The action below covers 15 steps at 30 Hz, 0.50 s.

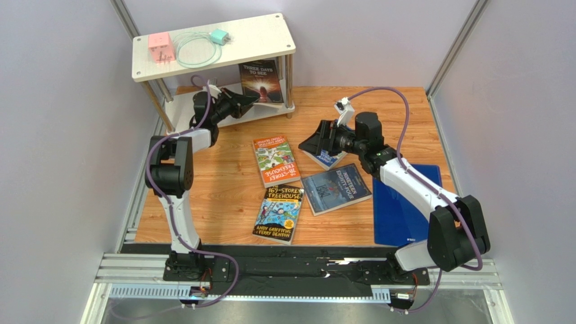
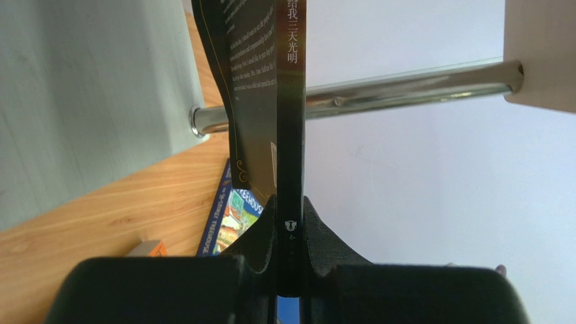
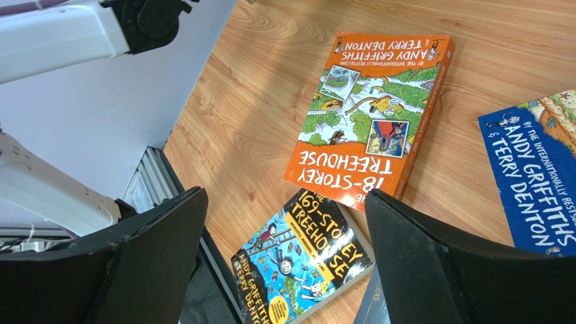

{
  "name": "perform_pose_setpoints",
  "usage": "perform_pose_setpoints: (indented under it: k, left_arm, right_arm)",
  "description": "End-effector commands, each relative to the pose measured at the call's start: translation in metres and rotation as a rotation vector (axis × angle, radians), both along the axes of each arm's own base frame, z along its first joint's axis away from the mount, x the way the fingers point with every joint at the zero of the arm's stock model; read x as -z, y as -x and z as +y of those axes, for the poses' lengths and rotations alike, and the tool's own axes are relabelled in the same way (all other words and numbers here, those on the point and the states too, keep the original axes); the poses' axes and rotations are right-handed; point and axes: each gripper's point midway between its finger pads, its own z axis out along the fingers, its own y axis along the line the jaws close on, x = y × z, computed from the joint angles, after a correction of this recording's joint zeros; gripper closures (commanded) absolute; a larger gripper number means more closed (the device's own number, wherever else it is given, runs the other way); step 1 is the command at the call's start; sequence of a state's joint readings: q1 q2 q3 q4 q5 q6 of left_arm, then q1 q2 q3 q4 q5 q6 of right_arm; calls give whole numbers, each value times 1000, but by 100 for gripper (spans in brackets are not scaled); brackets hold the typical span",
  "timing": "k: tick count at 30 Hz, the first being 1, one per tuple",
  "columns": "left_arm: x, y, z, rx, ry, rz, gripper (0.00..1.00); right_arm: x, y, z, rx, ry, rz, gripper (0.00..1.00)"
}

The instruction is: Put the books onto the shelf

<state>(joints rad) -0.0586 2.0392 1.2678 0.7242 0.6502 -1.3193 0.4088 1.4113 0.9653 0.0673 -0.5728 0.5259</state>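
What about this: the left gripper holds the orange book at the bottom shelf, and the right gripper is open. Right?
Not the orange book: the left gripper holds the dark brown book, as the left wrist view shows. The orange book lies flat on the table. The rest is right.

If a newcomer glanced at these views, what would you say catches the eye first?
The left tool clamps a dark brown book upright at the lower tier of the shelf. The right tool hangs open above the bright blue book, while the orange-green book, yellow-black book and slate blue book lie flat on the wooden table.
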Motion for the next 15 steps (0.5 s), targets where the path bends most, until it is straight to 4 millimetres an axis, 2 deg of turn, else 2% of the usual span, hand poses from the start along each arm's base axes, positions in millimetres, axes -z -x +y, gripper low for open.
perform_pose_setpoints:
  k: [1,5,9,12,14,15]
  left_arm:
    - [-33,-19,-6,33,42,-110,100]
    - [-15,-31,-4,12,6,-53,100]
    - [2,-32,-2,1,-37,3,100]
    - [12,-31,-1,-4,-85,36,89]
    - [14,-32,-1,-2,-109,40,87]
    - [18,-32,-2,-2,-111,51,90]
  right_arm:
    - [-12,-1,-5,12,7,-66,7]
    - [-7,0,-6,13,12,-55,7]
    - [-3,1,-6,13,13,-49,7]
    - [-2,1,-6,12,13,-46,7]
    - [-1,2,-6,12,13,-45,7]
    - [0,2,-6,13,12,-44,7]
